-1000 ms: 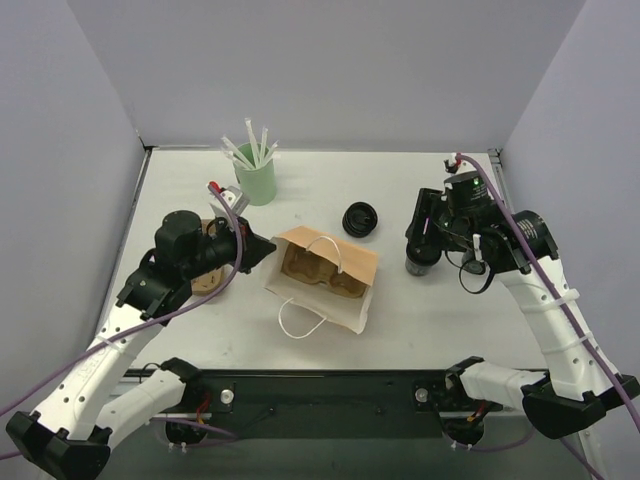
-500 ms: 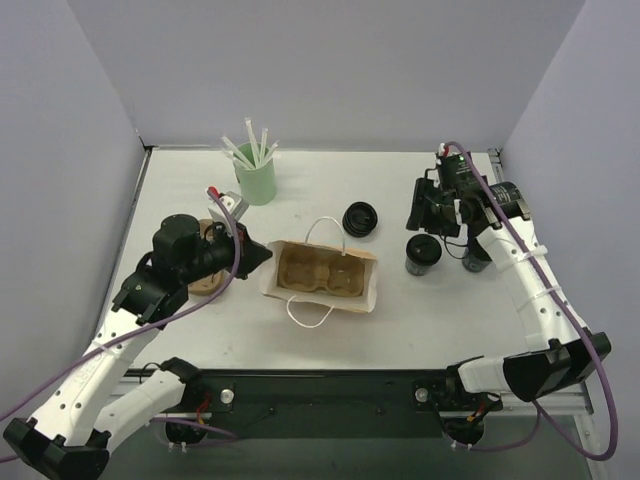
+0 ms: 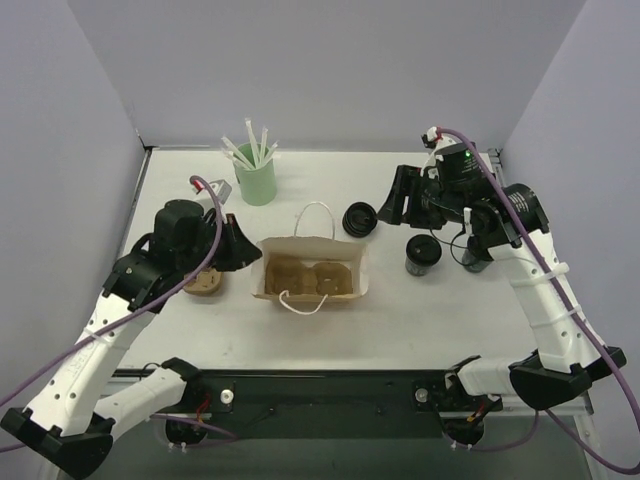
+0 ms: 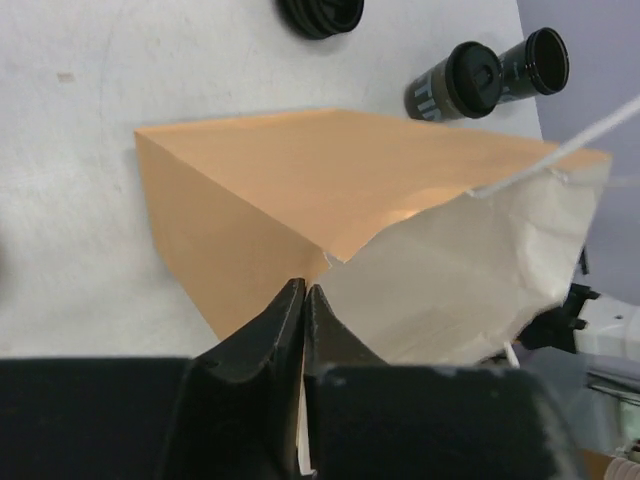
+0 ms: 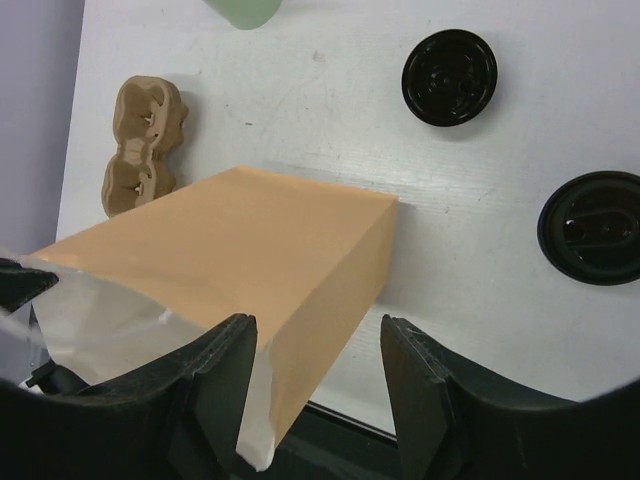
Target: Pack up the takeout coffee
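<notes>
Black, small and tapered, the takeout coffee [image 3: 423, 255] is a disposable cup with its round lid pressed on. It stands upright on the white tabletop [image 3: 330, 180], right of the open brown paper bag [image 3: 310, 272], and a second black cup [image 4: 535, 60] stands just right of it. I judge it light and thin-walled: a hard squeeze would buckle it, the smooth side could slip, and the lid might pop off if pinched. Whether it holds liquid cannot be told from these views, so it is best kept upright. The safest hold looks to be across the body just under the lid's rim, where the widening taper would stop it sliding down through the jaws. The right gripper [image 3: 392, 205] hovers over the tabletop with its jaws apart and nothing between them. The cup sits close by, to the right and on the near side, outside the jaws. In the right wrist view its lid shows at the right edge, beyond the right-hand finger, while the bag fills the gap. A loose round black lid [image 3: 361, 218] lies flat between the bag and that gripper. The left gripper [image 3: 243, 250] has its jaws together, clamped on the bag's left rim, with the whole bag between it and the cup.
</notes>
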